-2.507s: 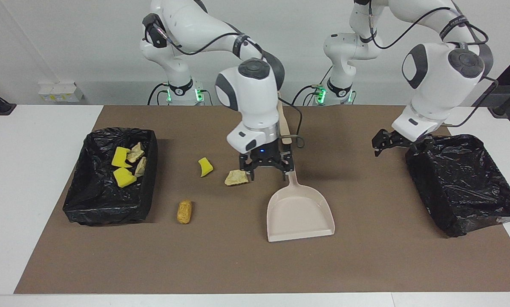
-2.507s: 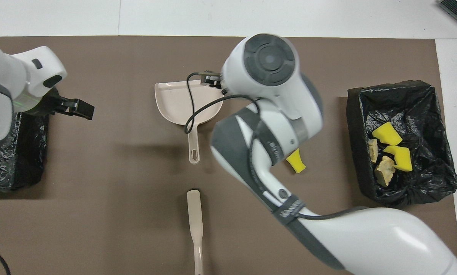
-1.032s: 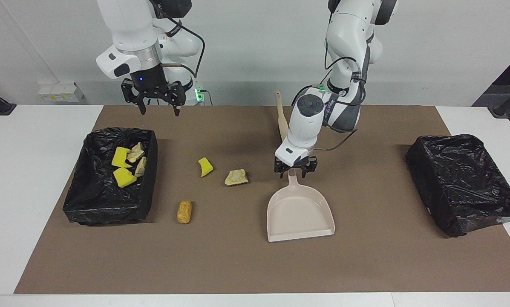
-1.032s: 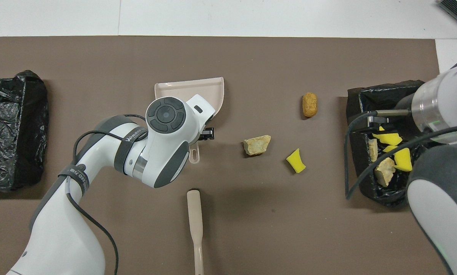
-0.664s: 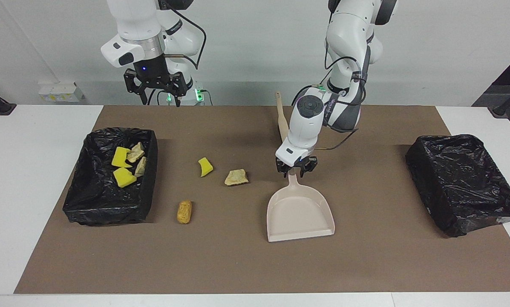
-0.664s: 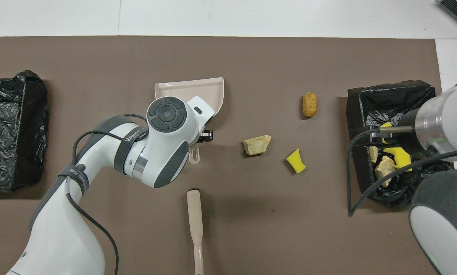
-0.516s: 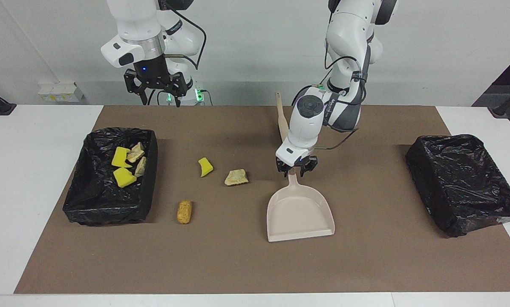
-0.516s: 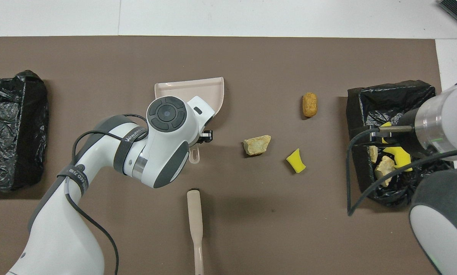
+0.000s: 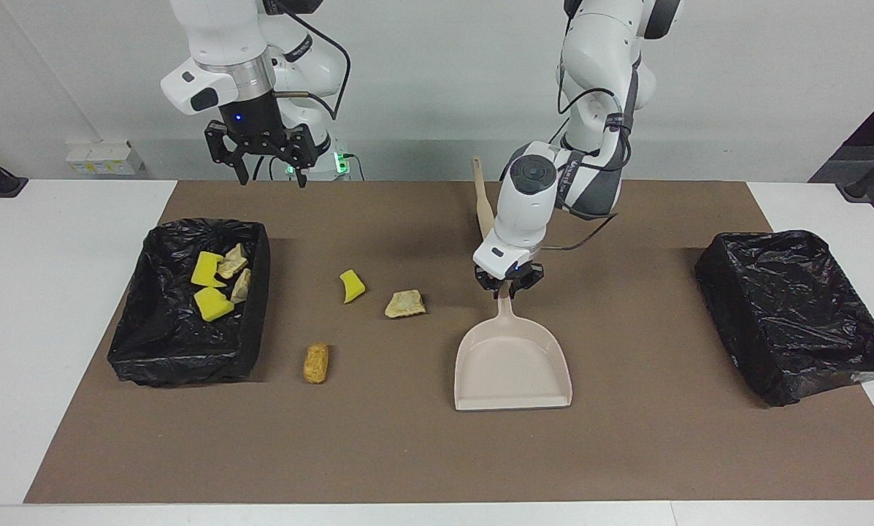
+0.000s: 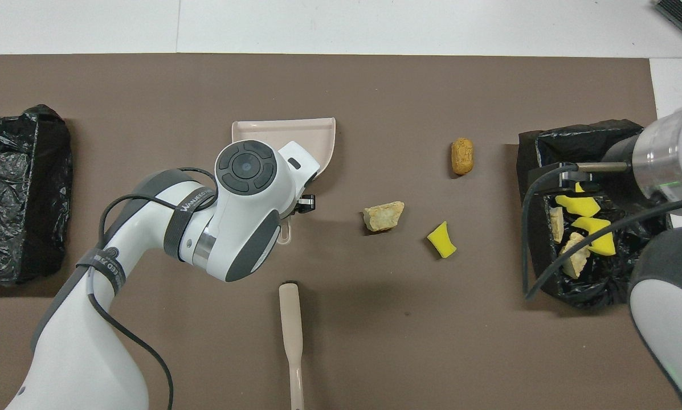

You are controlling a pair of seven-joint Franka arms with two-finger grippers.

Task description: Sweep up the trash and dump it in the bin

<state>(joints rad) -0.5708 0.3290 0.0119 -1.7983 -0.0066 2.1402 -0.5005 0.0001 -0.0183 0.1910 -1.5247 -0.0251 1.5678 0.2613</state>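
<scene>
Bin by my right arm [image 9: 188, 351]: black-lined; holds two yellow sponge bits [image 9: 207, 269] and two beige chunks [image 9: 234, 261].
Other bin [image 9: 794, 314]: black-lined; I cannot tell its contents.
Loose trash: yellow bit [image 9: 351, 285], beige chunk [image 9: 405, 304], brown roll [image 9: 316, 363] on the mat, between the filled bin and the dustpan [image 9: 513, 365].
My left gripper [image 9: 509, 287]: pinching the dustpan's handle.
My right gripper [image 9: 264, 150]: spread, raised high above the filled bin, waiting.

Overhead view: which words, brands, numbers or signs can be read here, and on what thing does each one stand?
Upper strap on the left arm: white letters, perhaps "WANJEED"; too blurred to be sure.
Lower strap on the same arm: white letters, too blurred to read.
Dustpan and brush: no text.
</scene>
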